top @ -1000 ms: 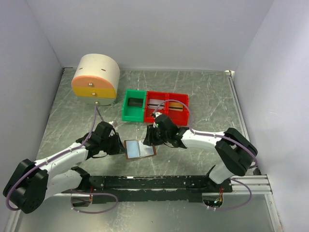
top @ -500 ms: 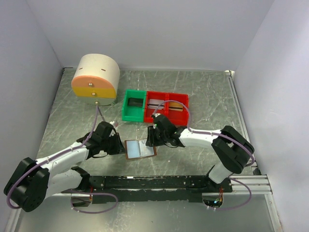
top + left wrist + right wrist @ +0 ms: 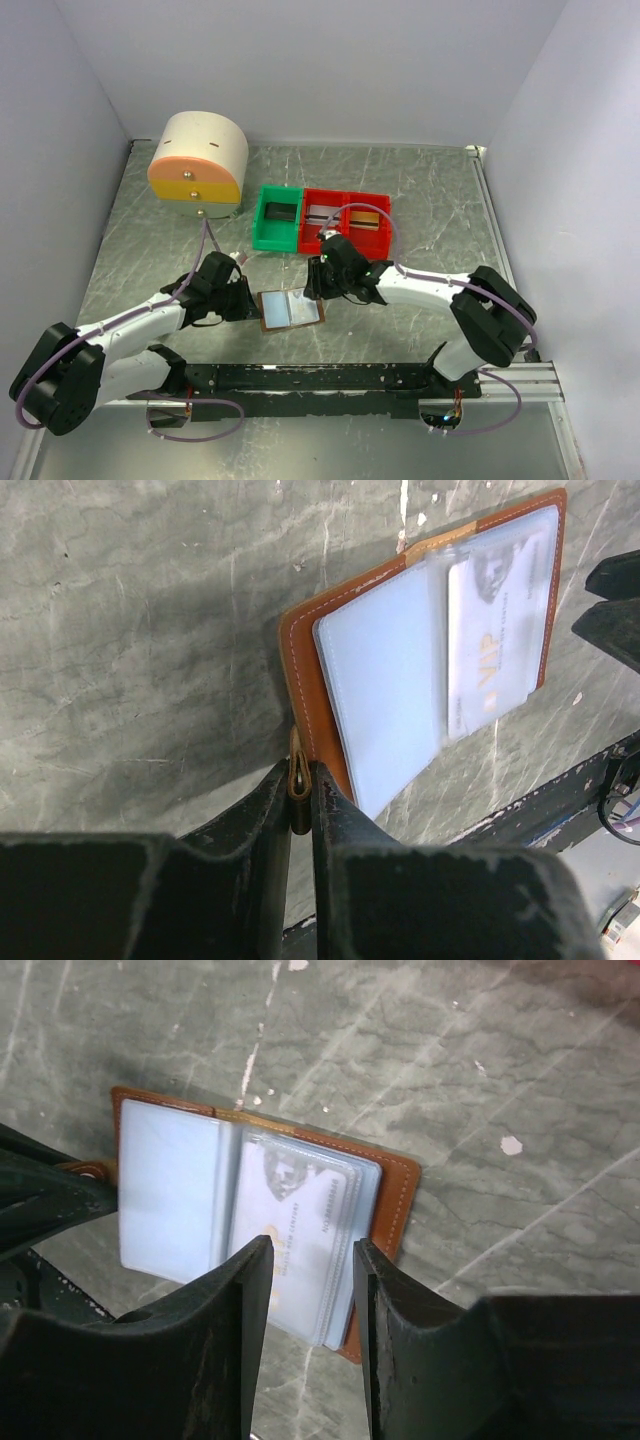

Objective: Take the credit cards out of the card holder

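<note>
The brown card holder (image 3: 290, 309) lies open and flat on the table between my arms, its pale-blue panels up. In the left wrist view my left gripper (image 3: 301, 785) is shut on the small brown tab (image 3: 298, 776) at the holder's edge (image 3: 305, 695). A pale card (image 3: 497, 630) shows inside the far clear sleeve. In the right wrist view my right gripper (image 3: 312, 1260) is open, its jaws hovering over the sleeve that holds the card (image 3: 290, 1222), at the holder's right half (image 3: 395, 1195). In the top view the left gripper (image 3: 244, 301) sits left of the holder, the right gripper (image 3: 318, 285) at its right edge.
A green bin (image 3: 276, 218) and a red two-part bin (image 3: 346, 222) stand just behind the holder. A round cream drawer unit (image 3: 198, 160) stands at the back left. White walls close in the table on three sides.
My right gripper has shifted slightly over the holder's right edge, to the right. The left gripper and the holder have stayed in place.
</note>
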`<state>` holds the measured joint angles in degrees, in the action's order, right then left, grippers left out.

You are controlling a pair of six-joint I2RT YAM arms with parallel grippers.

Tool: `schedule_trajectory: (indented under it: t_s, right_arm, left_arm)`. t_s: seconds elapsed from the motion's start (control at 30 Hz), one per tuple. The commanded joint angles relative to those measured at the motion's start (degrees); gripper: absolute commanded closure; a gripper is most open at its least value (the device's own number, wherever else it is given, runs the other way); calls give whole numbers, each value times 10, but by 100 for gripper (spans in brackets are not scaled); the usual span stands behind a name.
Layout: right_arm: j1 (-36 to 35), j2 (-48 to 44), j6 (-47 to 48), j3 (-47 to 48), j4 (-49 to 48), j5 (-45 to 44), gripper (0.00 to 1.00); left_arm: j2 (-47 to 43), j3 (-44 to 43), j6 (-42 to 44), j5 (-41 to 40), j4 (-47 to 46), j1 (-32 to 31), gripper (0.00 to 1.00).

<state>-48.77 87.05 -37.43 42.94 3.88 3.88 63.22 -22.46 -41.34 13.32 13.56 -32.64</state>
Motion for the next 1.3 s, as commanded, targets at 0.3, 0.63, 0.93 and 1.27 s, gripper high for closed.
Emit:
schedule_trajectory:
  t_s: [0.3,0.63,0.93,1.27]
  right_arm:
    - [-1,45,0,-1,-60,54,63]
    - [-1,53,1,-2,-70,67,64]
    - [-2,22,-18,-21,-138,115,64]
    - [-1,26,-11,2,-37,23,64]
  left_arm:
    - [-10,-17,11,3,11,-6,81]
    - [-10,-19,13,2,16,-6,81]
    - [-5,-18,14,7,10,-6,82]
    - [-13,-18,14,1,18,-5,82]
